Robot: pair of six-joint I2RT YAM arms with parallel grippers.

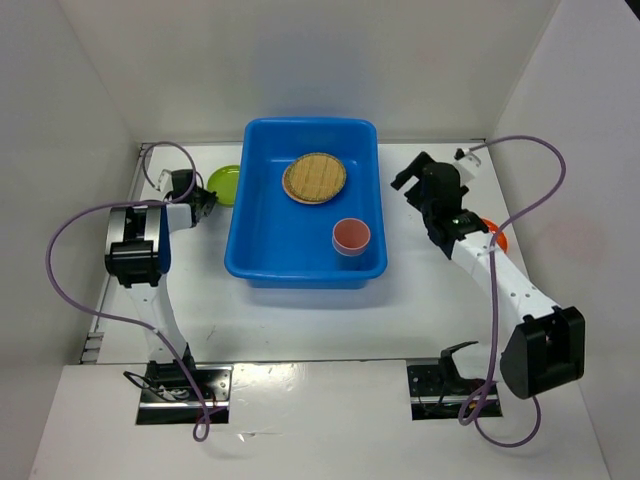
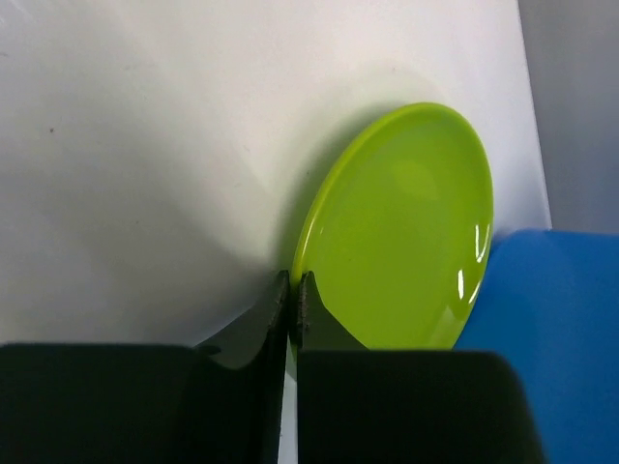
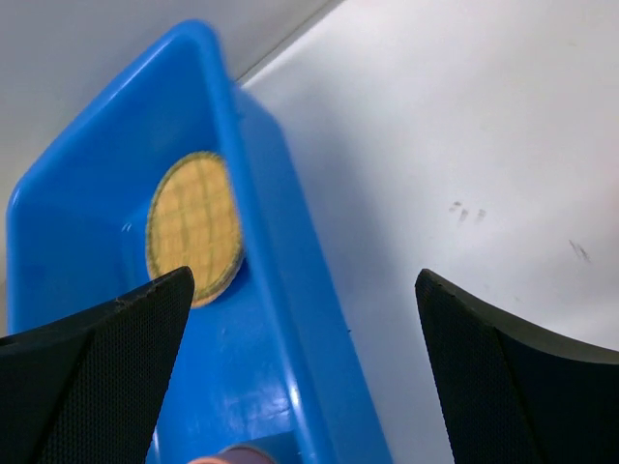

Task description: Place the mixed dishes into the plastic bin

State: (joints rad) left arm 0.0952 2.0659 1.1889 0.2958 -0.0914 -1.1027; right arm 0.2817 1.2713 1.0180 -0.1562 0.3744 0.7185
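Plastic bin: smooth blue plastic, slight sheen. Lime-green plate: glossy. Bamboo plate: matt, woven. Surface: matt white. Pads of right hand: black, finely textured.

White table between plain white walls

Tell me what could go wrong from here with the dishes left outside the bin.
The left gripper seems to pinch only the thin rim of the green plate, so it could slip out when lifted. That plate sits close to the bin and may catch its rim. The orange plate lies partly under the right arm, awkward for the open right gripper.
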